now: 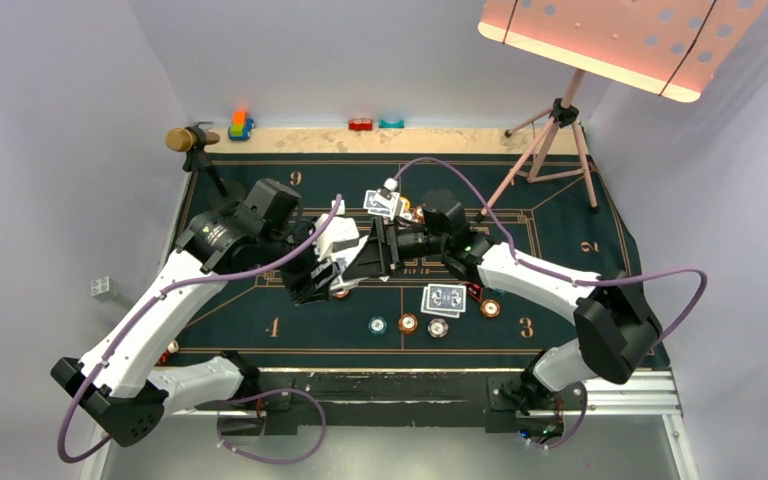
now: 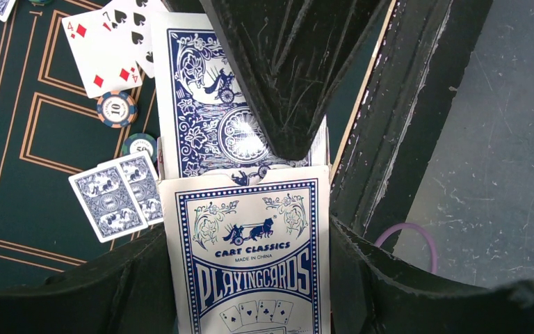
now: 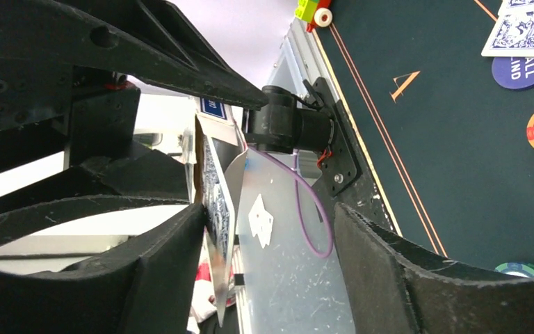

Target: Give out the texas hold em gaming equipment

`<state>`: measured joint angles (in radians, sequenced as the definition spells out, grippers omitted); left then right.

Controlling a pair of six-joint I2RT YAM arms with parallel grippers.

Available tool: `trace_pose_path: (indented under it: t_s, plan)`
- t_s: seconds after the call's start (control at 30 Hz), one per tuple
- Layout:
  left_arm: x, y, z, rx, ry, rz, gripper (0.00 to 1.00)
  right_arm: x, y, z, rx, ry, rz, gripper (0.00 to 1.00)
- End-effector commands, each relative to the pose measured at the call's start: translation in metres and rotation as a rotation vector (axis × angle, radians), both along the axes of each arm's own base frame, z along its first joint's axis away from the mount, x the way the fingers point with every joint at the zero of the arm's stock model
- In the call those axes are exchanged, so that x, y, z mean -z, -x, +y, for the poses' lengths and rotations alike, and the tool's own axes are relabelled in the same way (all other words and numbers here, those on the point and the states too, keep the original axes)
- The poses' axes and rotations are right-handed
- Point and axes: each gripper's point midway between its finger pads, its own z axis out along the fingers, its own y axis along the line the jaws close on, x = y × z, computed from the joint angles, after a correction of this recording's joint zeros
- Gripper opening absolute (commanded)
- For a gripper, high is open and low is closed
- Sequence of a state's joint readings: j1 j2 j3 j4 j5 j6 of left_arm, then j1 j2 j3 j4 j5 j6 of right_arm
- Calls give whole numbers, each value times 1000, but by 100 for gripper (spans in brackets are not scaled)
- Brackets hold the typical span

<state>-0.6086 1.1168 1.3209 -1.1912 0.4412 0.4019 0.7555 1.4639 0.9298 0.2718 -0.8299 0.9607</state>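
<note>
The left hand (image 2: 247,235) grips a blue-and-white card box (image 2: 250,278) lettered "Cart Classics Playing Cards". A blue-backed card (image 2: 198,104) protrudes from the box top, and a dark finger (image 2: 285,76) of the right hand (image 2: 318,182) lies over its back. On the green surface (image 2: 14,174) at left lie two overlapping face-down cards (image 2: 115,196), a striped chip (image 2: 117,108) marked 10, a teal chip (image 2: 141,145), and face-up cards (image 2: 104,52) including the four of diamonds.
</note>
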Motion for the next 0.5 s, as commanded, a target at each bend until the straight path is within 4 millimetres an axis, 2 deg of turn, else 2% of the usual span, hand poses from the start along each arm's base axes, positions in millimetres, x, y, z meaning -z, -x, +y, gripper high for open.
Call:
trace_pose_path:
  t_s: [0.0, 0.17, 0.33, 0.47]
  plan:
    - [-14, -5, -6, -10, 53, -38, 0, -30, -3, -1, 12, -66, -81, 67]
    - [-15, -4, -6, -9, 56, -35, 0, -34, -9, -12, 49, -59, -94, 56]
    - [-15, -4, -6, -10, 55, -35, 0, -33, -12, -18, 68, -55, -92, 38]
    - [-15, -3, -5, -9, 55, -36, 0, -33, -12, -23, 83, -51, -95, 32]
